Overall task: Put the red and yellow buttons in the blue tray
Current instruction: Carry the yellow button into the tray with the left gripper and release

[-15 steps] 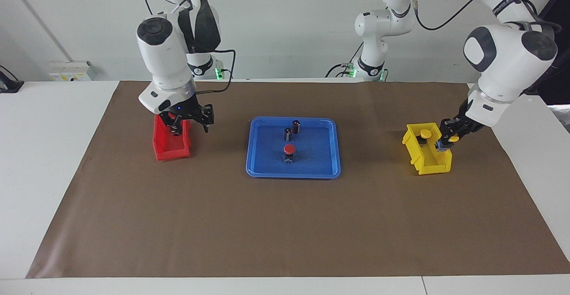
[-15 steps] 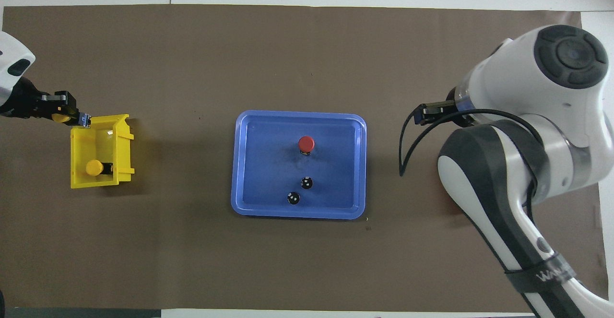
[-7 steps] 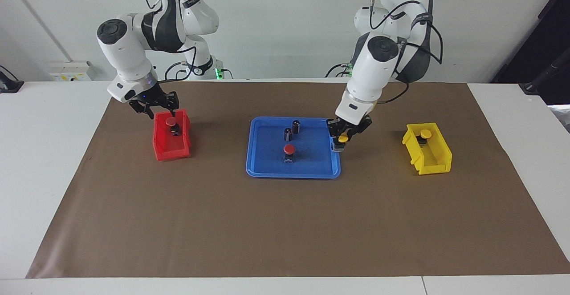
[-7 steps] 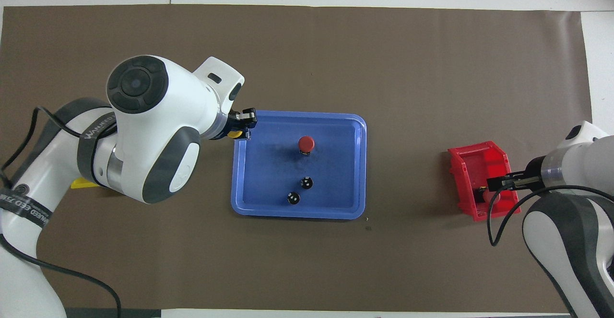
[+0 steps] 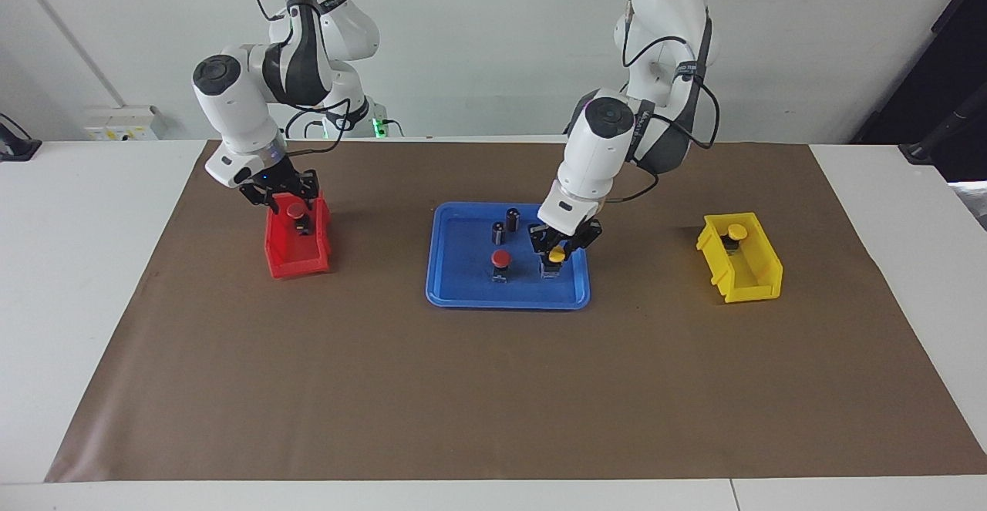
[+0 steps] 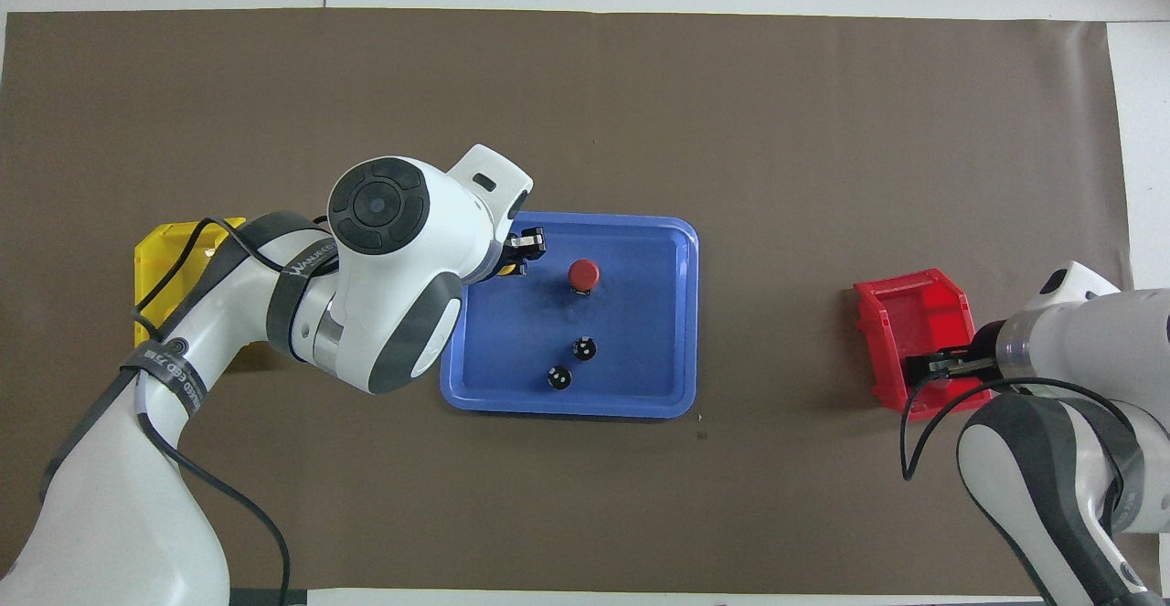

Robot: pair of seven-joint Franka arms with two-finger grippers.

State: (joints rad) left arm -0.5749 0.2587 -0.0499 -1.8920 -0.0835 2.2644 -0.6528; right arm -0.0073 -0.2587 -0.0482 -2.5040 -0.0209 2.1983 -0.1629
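The blue tray lies mid-table. One red button stands in it. My left gripper is shut on a yellow button and holds it low in the tray, beside that red button, toward the left arm's end. The second yellow button sits in the yellow bin. My right gripper is open, down at the red bin, its fingers still above the second red button.
Two dark capless cylinders stand in the tray on the robots' side, also seen from overhead. A brown mat covers the table. In the overhead view the left arm hides most of the yellow bin.
My left gripper carried a yellow button from the yellow bin over the tray's rim and down into the tray. My right gripper moved back over the red bin and lowered toward the red button.
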